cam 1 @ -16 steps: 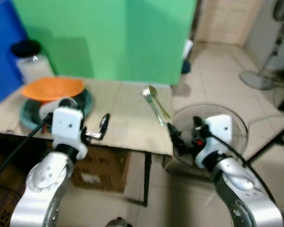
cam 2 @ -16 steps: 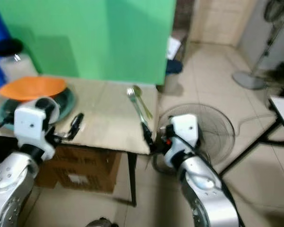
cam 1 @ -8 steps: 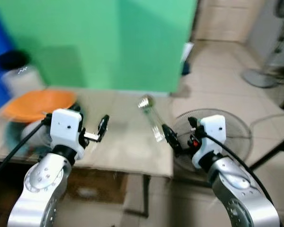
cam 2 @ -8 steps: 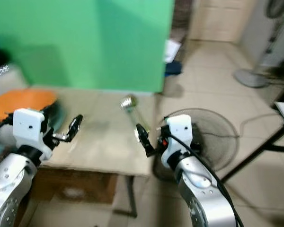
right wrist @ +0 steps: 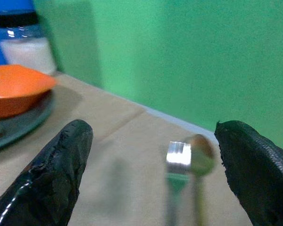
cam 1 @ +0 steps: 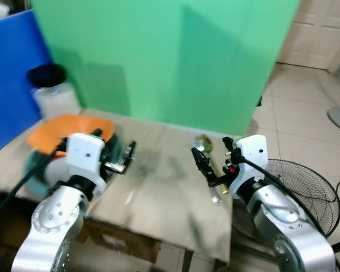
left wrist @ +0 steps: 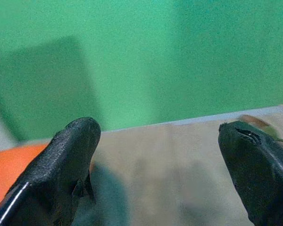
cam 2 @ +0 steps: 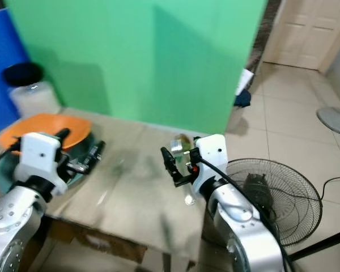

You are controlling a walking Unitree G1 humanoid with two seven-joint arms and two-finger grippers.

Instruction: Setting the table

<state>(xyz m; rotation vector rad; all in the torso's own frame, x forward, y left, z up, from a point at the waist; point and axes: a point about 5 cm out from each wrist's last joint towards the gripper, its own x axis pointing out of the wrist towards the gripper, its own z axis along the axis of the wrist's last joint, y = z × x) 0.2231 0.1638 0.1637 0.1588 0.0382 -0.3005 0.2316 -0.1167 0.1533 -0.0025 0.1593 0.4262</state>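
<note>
An orange bowl (cam 1: 68, 126) rests on a dark teal plate (cam 1: 114, 148) at the left of the beige table (cam 1: 158, 192). A fork (right wrist: 178, 156) and a gold spoon (right wrist: 201, 157) lie side by side near the table's right edge. My left gripper (cam 1: 127, 156) hovers open just right of the plate, its fingers (left wrist: 61, 174) wide apart with nothing between them. My right gripper (cam 1: 207, 167) is open above the table, high over the cutlery's handles, and points along the spoon and fork.
A white jar with a black lid (cam 1: 51, 90) stands behind the bowl. A green screen (cam 1: 158, 56) backs the table, with a blue panel (cam 1: 11, 85) at the left. A floor fan (cam 1: 309, 192) lies on the tiles just beyond the table's right edge.
The camera has come closer and the table now reaches further under both arms. My right gripper, earlier off the table's right edge, now hangs over the cutlery. Both grippers stay open.
</note>
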